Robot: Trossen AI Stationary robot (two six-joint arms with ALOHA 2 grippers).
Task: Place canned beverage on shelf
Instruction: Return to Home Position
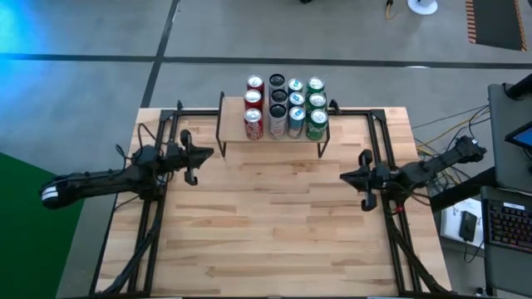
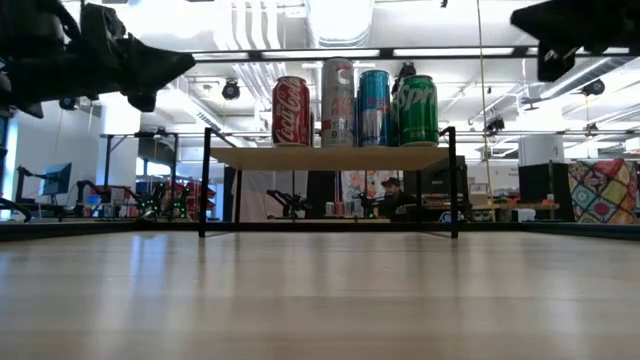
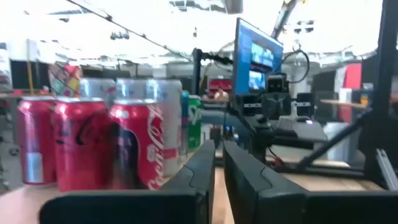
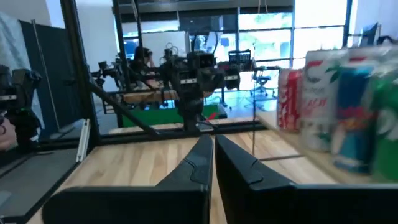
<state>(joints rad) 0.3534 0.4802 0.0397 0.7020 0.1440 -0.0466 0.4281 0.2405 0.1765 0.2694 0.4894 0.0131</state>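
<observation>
Left tool [image 1: 199, 154]: over the left part of the table [image 1: 274, 224], clear of the surface. In my left wrist view its fingers [image 3: 202, 165] are drawn together to a thin slit, with nothing between them.

Right tool [image 1: 349, 176]: over the right part of the table, also raised. Its fingers [image 4: 198, 155] are all but touching and hold nothing.

Both tools point inward toward each other, well apart, with bare wood between them.

Shelf [image 1: 233, 129]: at the far edge of the table, centred, on thin black legs.

On the shelf are twelve upright cans, packed close in four rows of three running front to back. Left to right they are red cans [image 1: 253, 106], silver cans [image 1: 277, 124], blue cans [image 1: 296, 106] and green cans [image 1: 316, 106]. They fill the middle and right of the board; the left end is bare.

Low view: the front four cans stand side by side on the board, touching or nearly so.
</observation>
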